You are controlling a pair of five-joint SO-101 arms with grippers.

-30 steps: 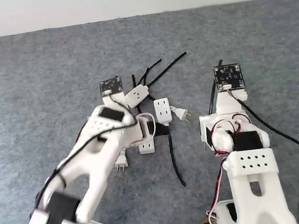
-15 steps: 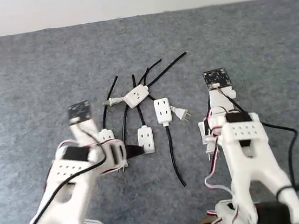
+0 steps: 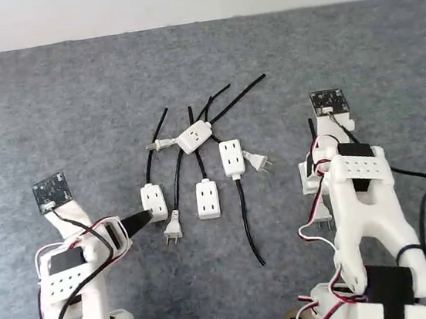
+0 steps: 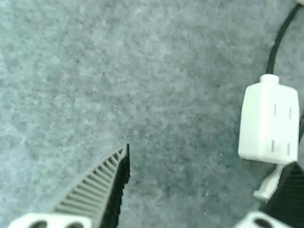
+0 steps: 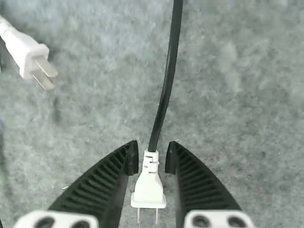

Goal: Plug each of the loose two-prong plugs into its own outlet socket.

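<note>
The left pincer is now drawn back toward its base at the near left of the table. A second ago its arm stretched over the middle of the cluster, and half a second ago it was only partway back. Its fingers are spread wide with nothing between them, and one tip is just beside the leftmost socket. With the arm away, that socket and the middle socket lie uncovered. A loose plug rests between them on the near side, where it lay a second ago.

The right pincer has a white plug between its fingers, prongs toward the wrist camera. Its black cord runs straight away over the table. The fingers are nearly closed and seem to pinch the plug's neck, though thin gaps show on either side, so the grip is not certain. In the high view this plug has shifted right with the arm since half a second ago, farther from the sockets.

Another plug lies just beside the right socket. A fourth plug lies beside the far socket. Both are unmoved.
</note>
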